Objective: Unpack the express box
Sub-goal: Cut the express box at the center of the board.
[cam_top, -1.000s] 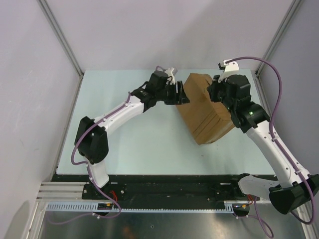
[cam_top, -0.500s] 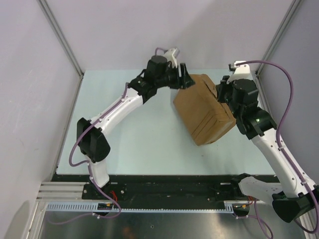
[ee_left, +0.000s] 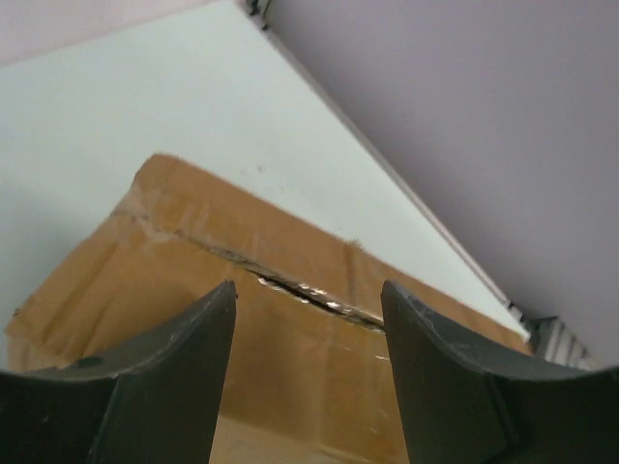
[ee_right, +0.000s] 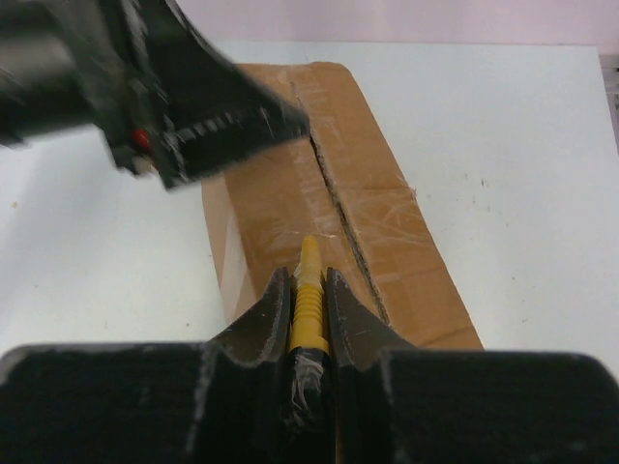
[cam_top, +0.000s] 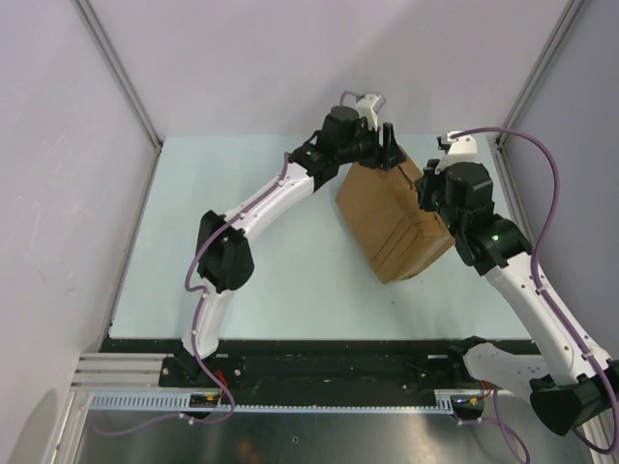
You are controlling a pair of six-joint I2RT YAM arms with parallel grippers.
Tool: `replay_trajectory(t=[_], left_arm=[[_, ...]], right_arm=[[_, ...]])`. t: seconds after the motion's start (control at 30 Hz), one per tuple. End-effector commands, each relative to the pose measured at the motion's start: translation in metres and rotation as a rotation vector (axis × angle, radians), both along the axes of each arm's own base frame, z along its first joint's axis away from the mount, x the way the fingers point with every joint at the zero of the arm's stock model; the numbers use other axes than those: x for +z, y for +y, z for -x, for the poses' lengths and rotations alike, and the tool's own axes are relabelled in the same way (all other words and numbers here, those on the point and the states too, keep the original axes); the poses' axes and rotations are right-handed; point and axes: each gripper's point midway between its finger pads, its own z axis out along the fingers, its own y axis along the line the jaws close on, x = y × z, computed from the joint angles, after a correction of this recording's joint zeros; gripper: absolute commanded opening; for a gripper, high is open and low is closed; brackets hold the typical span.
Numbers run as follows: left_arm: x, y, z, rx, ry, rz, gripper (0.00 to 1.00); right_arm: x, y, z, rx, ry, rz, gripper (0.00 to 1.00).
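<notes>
Express box (cam_top: 395, 217): lying on the pale table (cam_top: 242, 251), right of centre toward the far edge, sitting at an angle.
Left gripper (ee_left: 308, 295): hanging over the box's far end, fingers spread apart and holding nothing.
Right gripper (ee_right: 309, 280): clamping a yellow utility knife (ee_right: 309, 259), whose tip is pointing along the box's top, just beside the tape seam (ee_right: 338, 208).
Tape seam: showing a dark split along its length.
</notes>
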Motion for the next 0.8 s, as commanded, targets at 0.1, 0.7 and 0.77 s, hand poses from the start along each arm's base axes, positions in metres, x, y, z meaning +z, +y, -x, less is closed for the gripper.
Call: replay_trajectory(t=[0.1,0.7,0.77], left_arm=[[-0.086,0.011,0.013,-0.013,0.034,-0.198,0.7],[-0.12,0.042,0.029,0.06,0.079,-0.297,0.61],[-0.12,0.043,0.029,0.063,0.085,-0.295,0.57]], right_arm=[[0.022,-0.003,0.007,0.002,-0.061,-0.016,0.0],[-0.008,0.047,-0.001,0.165,-0.077,0.169,0.0],[-0.014,0.041,-0.003,0.14,-0.076,0.191,0.0]])
